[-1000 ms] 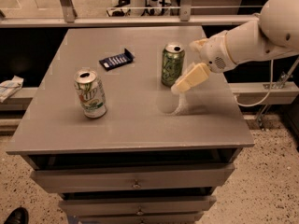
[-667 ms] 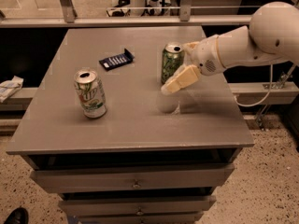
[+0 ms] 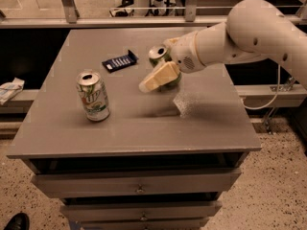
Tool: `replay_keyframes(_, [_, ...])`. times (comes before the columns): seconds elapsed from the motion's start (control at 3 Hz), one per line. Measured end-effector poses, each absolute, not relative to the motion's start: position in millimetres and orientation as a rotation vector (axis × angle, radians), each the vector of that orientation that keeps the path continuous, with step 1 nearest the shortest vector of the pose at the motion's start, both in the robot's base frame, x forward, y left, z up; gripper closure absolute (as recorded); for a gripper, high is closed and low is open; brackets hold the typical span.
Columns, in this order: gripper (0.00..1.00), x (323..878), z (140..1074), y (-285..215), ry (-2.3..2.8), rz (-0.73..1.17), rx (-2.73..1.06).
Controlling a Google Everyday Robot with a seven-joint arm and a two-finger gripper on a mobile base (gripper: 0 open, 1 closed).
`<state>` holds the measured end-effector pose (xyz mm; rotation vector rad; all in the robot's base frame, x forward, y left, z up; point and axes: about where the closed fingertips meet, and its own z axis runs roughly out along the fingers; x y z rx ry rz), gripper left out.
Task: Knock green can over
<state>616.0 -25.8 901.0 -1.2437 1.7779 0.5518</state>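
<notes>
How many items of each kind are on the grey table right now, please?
Cans: 2, the green can partly behind the gripper over mid-table, and the white-and-green can standing at left.
Packets: 1, the dark blue packet.
Total: 3.

Smooth white arm [image 3: 254, 28]; cream end effector [image 3: 154, 76] at its tip.

tilted green can [image 3: 158, 53], end effector [image 3: 153, 80] against it
</notes>
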Motion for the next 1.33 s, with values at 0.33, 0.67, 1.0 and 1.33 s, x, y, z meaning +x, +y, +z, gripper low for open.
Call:
replay_keyframes(0.33, [0.0,618.8,913.7,16.9,1.752,0.537,-1.264])
replay_keyframes(0.67, [0.0,618.0,912.6,41.7,1.748,0.525,-1.293])
replay_keyframes(1.0, [0.0,618.1,906.0,35.3,1.759,0.516,-1.314])
replay_keyframes(1.33, [0.0,618.9,901.8,-12.3,1.767,0.52,-1.335])
